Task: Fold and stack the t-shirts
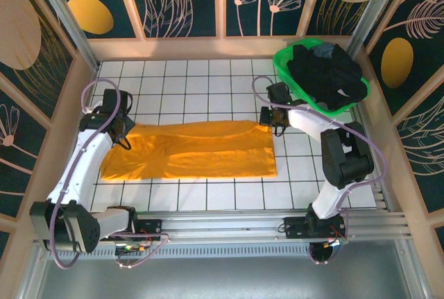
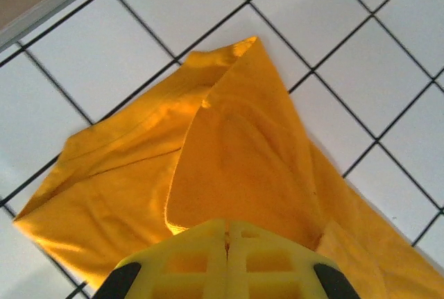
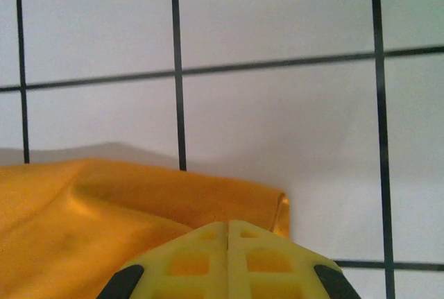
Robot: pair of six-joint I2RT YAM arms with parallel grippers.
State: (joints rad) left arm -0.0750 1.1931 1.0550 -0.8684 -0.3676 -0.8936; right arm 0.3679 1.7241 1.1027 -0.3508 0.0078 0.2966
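Orange shirt (image 1: 194,150) is lying folded lengthwise across the table's (image 1: 208,84) middle. Left gripper (image 2: 227,226), fingers pressed together, is hovering above its left end; right gripper (image 3: 229,226) is pinching its far right corner. Dark shirts (image 1: 326,73) are sitting in the basket (image 1: 284,70) at the far right corner.

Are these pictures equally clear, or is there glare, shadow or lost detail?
Top external view: even light, sharp, though the black t-shirts in the green basket merge into one dark mass. Left wrist view: the orange t-shirt is crisp, its fold edges glowing bright. Right wrist view: it throws a soft grey shadow on the white table.
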